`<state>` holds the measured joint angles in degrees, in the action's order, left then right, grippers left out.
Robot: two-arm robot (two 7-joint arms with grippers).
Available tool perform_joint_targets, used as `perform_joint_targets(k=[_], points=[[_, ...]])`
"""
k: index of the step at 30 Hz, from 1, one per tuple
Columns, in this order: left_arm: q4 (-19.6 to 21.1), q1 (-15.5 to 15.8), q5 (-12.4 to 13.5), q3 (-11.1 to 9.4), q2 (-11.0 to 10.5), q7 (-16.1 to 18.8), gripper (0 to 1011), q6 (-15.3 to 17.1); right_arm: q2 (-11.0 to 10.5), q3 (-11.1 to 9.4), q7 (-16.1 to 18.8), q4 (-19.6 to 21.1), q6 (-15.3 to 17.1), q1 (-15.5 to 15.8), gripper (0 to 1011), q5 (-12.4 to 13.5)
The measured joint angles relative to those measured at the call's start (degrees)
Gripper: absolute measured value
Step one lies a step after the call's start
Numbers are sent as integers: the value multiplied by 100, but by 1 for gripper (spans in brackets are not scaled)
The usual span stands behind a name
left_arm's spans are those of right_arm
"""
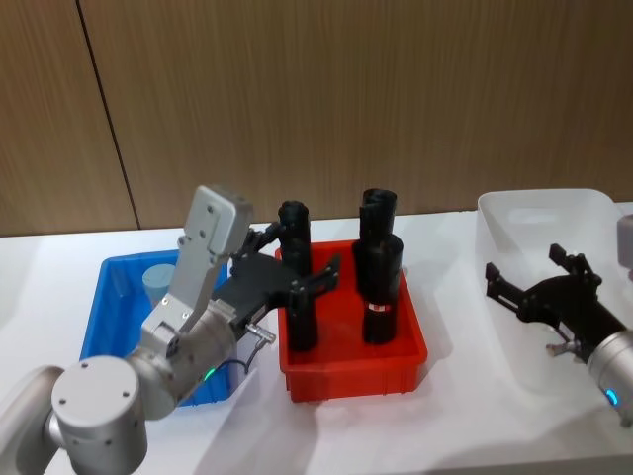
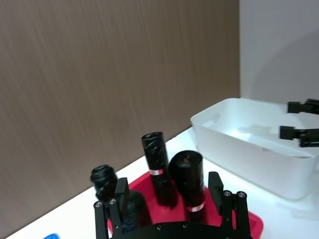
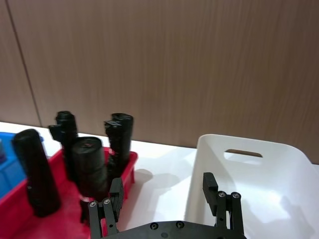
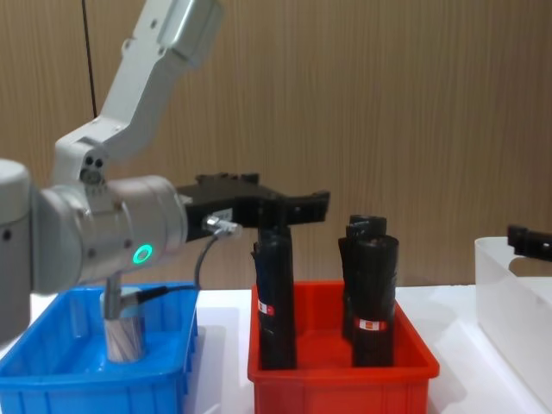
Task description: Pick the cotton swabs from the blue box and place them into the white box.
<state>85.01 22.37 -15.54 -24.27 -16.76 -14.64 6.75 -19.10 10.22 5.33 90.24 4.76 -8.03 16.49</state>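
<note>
Swab jar (image 1: 158, 284) upright in blue box (image 1: 99, 317) | left gripper (image 1: 315, 282) hovers over red bin (image 1: 396, 366), fingers wide, empty | right gripper (image 1: 529, 267) over white box (image 1: 514, 203), fingers wide | jar likely light, rigid, slick: pinch sides below lid

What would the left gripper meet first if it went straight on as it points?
Probably the black rolls in the red bin: the open left gripper faces them, though its height against their tops is unclear.
</note>
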Motion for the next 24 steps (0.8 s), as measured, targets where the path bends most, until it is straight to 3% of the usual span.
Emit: perform_joint_targets(k=[14,24], points=[[622,-670,307,-137,-391,1067,1004,-453,-22,233,-129,926,-242,745,1002,-2],[815,-873,404,-179,-511,1391,1004,-595,-26,275,-155,1094,-284,884,1002,-2]])
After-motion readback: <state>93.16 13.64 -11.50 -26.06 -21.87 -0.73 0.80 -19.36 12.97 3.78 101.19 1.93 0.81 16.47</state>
